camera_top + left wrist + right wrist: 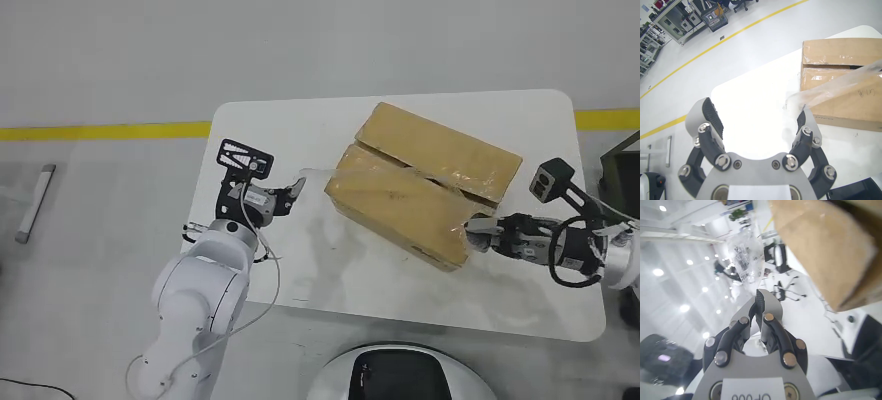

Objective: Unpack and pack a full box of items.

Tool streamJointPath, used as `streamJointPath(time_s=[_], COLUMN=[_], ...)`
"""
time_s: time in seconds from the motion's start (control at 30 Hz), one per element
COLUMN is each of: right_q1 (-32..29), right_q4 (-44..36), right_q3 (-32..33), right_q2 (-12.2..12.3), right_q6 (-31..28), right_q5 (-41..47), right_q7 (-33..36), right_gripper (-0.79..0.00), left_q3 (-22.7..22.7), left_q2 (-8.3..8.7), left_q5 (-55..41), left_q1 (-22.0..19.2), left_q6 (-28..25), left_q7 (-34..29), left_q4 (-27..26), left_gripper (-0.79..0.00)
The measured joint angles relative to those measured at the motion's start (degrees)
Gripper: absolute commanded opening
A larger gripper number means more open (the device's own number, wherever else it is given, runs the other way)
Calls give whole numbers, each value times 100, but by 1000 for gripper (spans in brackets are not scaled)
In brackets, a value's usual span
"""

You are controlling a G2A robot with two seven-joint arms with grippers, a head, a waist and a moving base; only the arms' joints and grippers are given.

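A brown cardboard box (425,180) lies at an angle on the white table (310,280), its top flaps closed with a narrow slit between them. A strip of clear tape (400,185) hangs loose across the box. At the box's near right corner my right gripper (470,232) is shut on one end of the tape (748,260), right beside the box (825,247). My left gripper (755,107) stands open left of the box (840,79). The other end of the tape (829,87) touches one of its fingertips (803,113).
The table's left and near edges are close to my left arm. A yellow line (100,130) runs along the floor behind the table. A grey bar (32,203) lies on the floor at the far left, and dark equipment (625,160) stands at the right edge.
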Motion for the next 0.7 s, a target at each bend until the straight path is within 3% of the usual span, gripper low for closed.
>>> streamJointPath(time_s=[0.07, 0.2, 0.4, 0.7], right_q1=[0, -1, -24, 278], right_q4=[7, 7, -61, -98], right_q3=[0, -1, -45, -59], right_q2=[-3, -4, -11, 89], right_q6=[-7, -7, -57, 1021], right_q5=[-46, 673, 652, -57], right_q7=[-40, -38, -264, -661], right_gripper=[-785, -785, -785, -785], left_q3=[2, -4, 4, 9], left_q2=[-5, -14, -29, -53], left_q5=[-4, 6, 21, 48], left_q1=[-4, -10, -43, -55], left_q6=[-9, -2, 1, 45], left_q7=[-3, 4, 30, 23], left_q4=[4, 8, 24, 45], left_gripper=[0, 0, 0, 0])
